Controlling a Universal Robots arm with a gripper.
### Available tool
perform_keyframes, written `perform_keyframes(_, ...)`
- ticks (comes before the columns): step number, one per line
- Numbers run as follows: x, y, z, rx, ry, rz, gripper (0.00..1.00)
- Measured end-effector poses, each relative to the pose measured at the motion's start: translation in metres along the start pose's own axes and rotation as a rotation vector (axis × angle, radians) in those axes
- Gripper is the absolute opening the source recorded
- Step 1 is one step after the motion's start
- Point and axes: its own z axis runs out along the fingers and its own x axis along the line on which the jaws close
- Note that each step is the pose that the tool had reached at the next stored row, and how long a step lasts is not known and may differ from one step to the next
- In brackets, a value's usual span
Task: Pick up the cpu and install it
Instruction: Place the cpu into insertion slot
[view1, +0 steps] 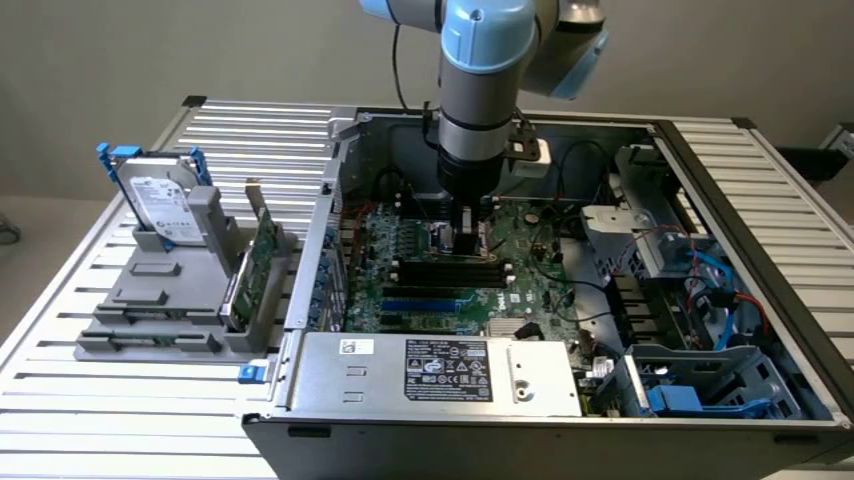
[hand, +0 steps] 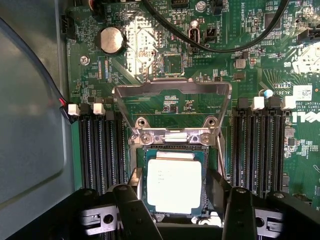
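Inside the open computer case (view1: 534, 445), I am seeing the arm (view1: 477, 100) pointing straight down, with its gripper (view1: 467, 235) hanging just above the motherboard (view1: 541, 290). The jaws are standing wide, with one of the fingers (hand: 131, 212) on each side of the cpu (hand: 175, 185), and neither is clamping it. The cpu is lying flat in its socket with its metal top facing up and its edges running parallel to the memory slots (hand: 102, 150). Being square, it is showing no long axis. The retention frame (hand: 172, 87) is standing open beside it.

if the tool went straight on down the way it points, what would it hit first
Probably the cpu, sitting in the motherboard socket right under the open tool; the gap above it is unclear.
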Motion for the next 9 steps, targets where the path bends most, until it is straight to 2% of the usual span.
perform_keyframes(6,0.001,-0.0001,-0.001,0.0047,-0.0027,0.001,0.63)
perform_keyframes(9,0.0014,0.0,-0.0021,0.0099,-0.0034,0.001,0.63)
